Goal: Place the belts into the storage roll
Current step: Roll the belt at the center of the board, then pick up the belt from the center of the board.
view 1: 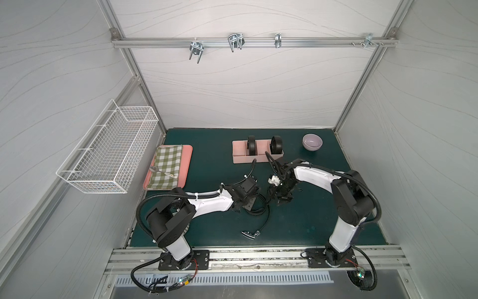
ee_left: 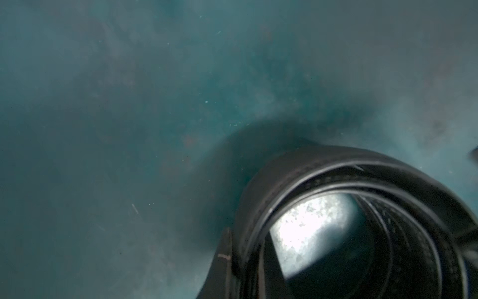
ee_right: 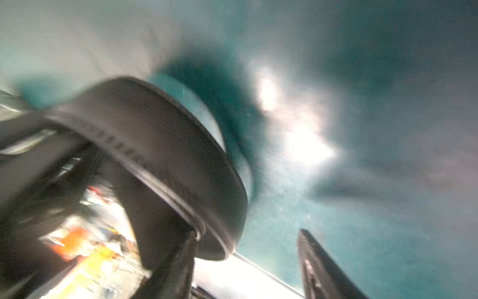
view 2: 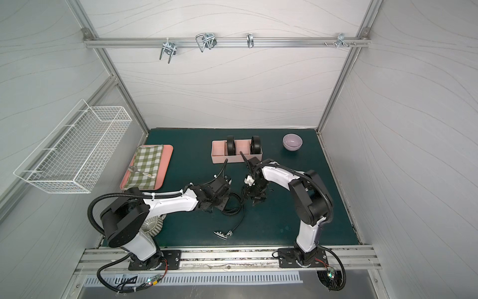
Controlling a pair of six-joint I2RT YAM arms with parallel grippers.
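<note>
Loose belt coil [ee_left: 323, 165] in left hand [ee_left: 248, 240]

**Layout, top views**

storage roll [view 1: 243, 159] upper centre on surface [view 1: 310, 220], two coiled belts [view 1: 251, 145] upright inside it. bowl [view 1: 312, 141] to its right, tray [view 1: 186, 160] left, wire basket [view 1: 108, 155] far left. loose belt [view 1: 256, 212] lower centre.

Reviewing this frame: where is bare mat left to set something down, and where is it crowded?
Bare mat: between the checked-cloth tray and the storage roll; right of the bowl; the near strip beside the right arm. Crowded: mid-mat, around the loose belt.
</note>
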